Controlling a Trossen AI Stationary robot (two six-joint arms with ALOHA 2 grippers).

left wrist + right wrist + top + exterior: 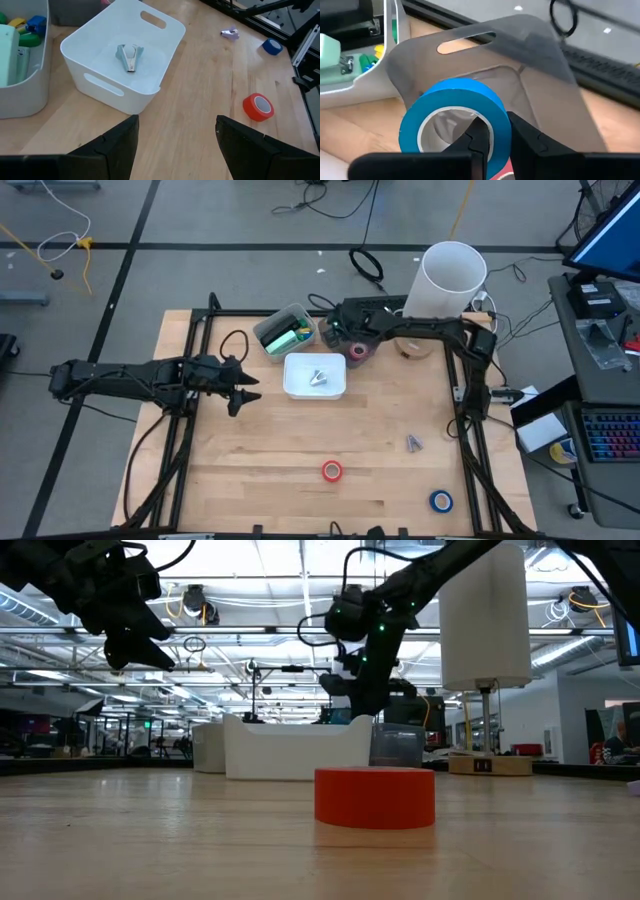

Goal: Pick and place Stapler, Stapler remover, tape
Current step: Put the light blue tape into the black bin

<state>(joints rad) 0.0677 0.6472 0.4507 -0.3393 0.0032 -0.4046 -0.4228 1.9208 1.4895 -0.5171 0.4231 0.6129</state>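
gripping a blue ring-shaped roll of tape (455,120) by its wall, the right gripper (492,137) is closed on it above a grey plastic bin with a cut-out handle (530,55) at the table's far side. the left gripper (243,388) hovers with fingers spread wide and empty, just beside a white plastic bin (150,45) holding a metal staple remover (130,56). a pale grey bin (272,325) holds a green stapler (285,338). on the wooden table (250,460) lie a red tape roll (332,471), another blue tape roll (441,501) and a small purple item (413,443), well apart from both grippers.
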